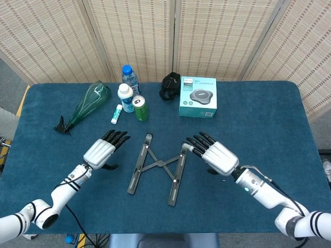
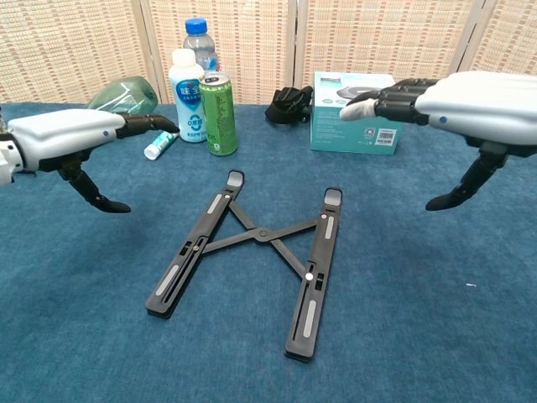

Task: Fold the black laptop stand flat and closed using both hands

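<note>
The black laptop stand [image 1: 156, 168] [image 2: 252, 259] lies spread open on the blue table, its two rails splayed apart and joined by crossed links. My left hand [image 1: 105, 150] [image 2: 71, 143] hovers open just left of the stand's left rail, palm down, fingers stretched forward. On the other side my right hand [image 1: 214, 154] [image 2: 457, 101] floats open, palm down, its fingertips [image 1: 191, 143] near the top end of the right rail. Neither hand touches the stand.
Behind the stand are a green can [image 1: 140, 108], a white bottle [image 1: 125, 97], a blue-capped water bottle [image 1: 130, 77], a small white tube [image 1: 116, 113] and a green spray bottle [image 1: 85, 107] lying on its side. A teal box [image 1: 197, 96] and a black object [image 1: 170, 86] sit further back.
</note>
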### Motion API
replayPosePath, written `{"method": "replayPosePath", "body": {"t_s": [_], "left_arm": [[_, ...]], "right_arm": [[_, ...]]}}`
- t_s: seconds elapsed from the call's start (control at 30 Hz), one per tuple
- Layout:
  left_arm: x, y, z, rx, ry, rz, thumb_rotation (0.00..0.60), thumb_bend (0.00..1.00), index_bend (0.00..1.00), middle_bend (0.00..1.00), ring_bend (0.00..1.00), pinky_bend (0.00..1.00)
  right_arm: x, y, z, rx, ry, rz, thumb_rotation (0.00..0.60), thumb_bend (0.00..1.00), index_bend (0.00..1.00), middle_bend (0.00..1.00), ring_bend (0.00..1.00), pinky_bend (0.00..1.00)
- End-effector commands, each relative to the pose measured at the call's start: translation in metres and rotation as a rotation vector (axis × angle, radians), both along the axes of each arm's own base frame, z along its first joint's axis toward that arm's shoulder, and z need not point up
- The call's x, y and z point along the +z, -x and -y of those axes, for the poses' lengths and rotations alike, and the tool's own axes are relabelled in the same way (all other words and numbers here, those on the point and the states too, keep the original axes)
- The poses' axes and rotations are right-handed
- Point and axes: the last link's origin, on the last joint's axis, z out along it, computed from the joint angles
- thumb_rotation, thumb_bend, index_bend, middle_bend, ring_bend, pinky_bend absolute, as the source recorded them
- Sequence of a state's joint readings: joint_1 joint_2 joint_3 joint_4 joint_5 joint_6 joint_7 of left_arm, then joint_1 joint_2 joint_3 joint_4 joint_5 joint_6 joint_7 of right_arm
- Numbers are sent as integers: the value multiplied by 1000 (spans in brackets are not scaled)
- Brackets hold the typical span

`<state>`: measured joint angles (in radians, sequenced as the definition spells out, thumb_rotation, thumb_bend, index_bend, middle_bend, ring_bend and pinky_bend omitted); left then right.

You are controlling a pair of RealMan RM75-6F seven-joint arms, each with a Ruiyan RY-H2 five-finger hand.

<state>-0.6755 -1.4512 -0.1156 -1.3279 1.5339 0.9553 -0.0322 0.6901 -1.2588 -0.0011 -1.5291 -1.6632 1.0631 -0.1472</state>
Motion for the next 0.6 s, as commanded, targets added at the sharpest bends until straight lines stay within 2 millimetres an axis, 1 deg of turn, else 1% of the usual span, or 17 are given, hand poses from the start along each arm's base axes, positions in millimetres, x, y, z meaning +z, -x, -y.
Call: {"method": "replayPosePath", "body": {"t_s": [0.03, 0.37, 0.6], "left_arm": [[-6, 2, 1, 7, 14, 1, 600, 147, 0, 12, 1, 0], [-19, 8, 4, 52, 38, 35, 600, 147, 0, 12, 1, 0], [-26, 10, 6, 73, 51, 61, 600, 147, 0, 12, 1, 0]], "right_arm": [[-12, 0, 6, -4, 3, -4, 600, 0, 0, 0, 0, 0], [-45, 0, 16, 4, -7, -12, 600, 0, 0, 0, 0, 0], [-69, 1, 16, 38, -18, -41, 600, 0, 0, 0, 0, 0]]}}
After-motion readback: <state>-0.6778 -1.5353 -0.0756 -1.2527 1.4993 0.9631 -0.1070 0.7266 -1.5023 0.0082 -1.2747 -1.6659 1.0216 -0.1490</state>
